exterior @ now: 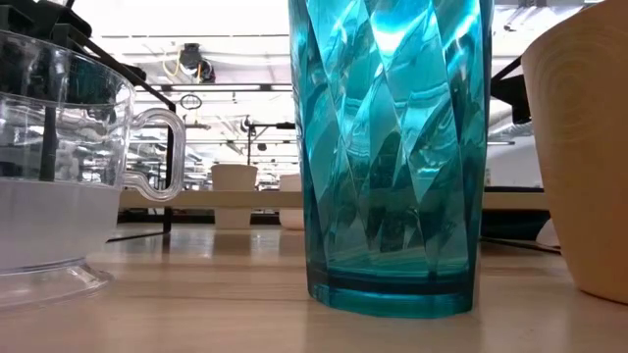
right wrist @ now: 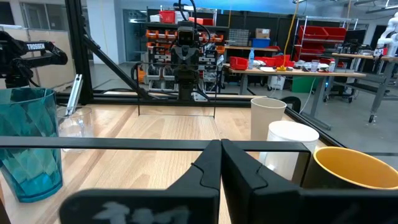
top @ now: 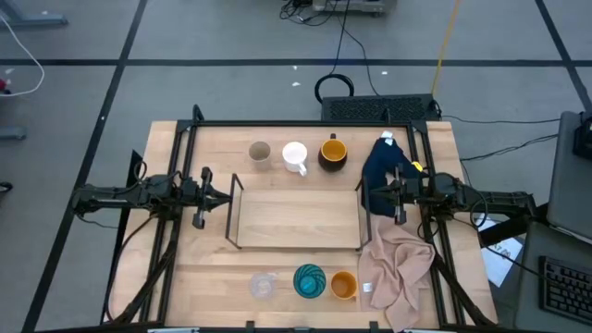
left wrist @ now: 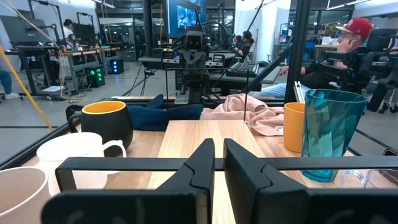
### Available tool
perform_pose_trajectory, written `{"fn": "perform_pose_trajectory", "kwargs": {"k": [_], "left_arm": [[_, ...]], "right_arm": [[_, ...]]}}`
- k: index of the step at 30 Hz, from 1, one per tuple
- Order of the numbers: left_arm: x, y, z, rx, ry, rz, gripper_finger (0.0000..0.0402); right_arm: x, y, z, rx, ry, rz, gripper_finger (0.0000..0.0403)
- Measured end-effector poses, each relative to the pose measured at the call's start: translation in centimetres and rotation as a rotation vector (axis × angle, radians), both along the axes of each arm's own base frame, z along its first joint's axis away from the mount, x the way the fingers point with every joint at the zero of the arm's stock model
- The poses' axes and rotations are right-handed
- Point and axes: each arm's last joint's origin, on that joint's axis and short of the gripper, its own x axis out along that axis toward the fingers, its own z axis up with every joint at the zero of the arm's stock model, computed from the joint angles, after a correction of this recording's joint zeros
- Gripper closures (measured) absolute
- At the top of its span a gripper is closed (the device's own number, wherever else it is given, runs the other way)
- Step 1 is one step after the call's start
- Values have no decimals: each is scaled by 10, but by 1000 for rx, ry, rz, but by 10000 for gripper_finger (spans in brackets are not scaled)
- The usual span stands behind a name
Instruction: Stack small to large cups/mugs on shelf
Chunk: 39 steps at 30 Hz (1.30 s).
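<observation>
The low rectangular light-wood shelf with its thin black wire frame [top: 296,220] is sitting at the middle of the wooden tabletop [top: 208,282], and nothing is standing on it. Three vessels are lining up along the far side of the shelf: a beige-grey cup [top: 260,153] on the left, a white handled mug [top: 295,156] in the middle, and a dark mug with a yellow inside [top: 333,153] on the right. Three more are standing in a row at the near edge of the table: a clear glass cup with a handle [top: 263,285] on the left, a teal faceted cup [top: 310,280] just beside it, and a small orange cup [top: 343,285] on the right.

The left gripper [top: 225,197] is hovering at the shelf's left end, its fingers nearly clenched with only a thin gap between them and grasping nothing. The right gripper [top: 366,191] is hovering at the shelf's right end, fingers clenched together and empty. A dark blue cloth [top: 384,166] is lying on the right side of the table under the right arm, and a pink cloth [top: 398,265] is lying nearer, just beside the small orange cup.
</observation>
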Motion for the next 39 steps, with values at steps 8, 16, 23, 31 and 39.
{"fn": "perform_pose_trajectory", "kwargs": {"k": [8, 16, 23, 31, 39], "left_arm": [[0, 0, 0, 0, 0, 0, 364], [0, 0, 0, 0, 0, 0, 364], [0, 0, 0, 0, 0, 0, 364], [0, 0, 0, 0, 0, 0, 364], [0, 0, 0, 0, 0, 0, 364]], "right_arm": [[0, 0, 0, 0, 0, 0, 403], [0, 0, 0, 0, 0, 0, 403], [0, 0, 0, 0, 0, 0, 403], [0, 0, 0, 0, 0, 0, 403], [0, 0, 1, -51, -4, -1, 403]]}}
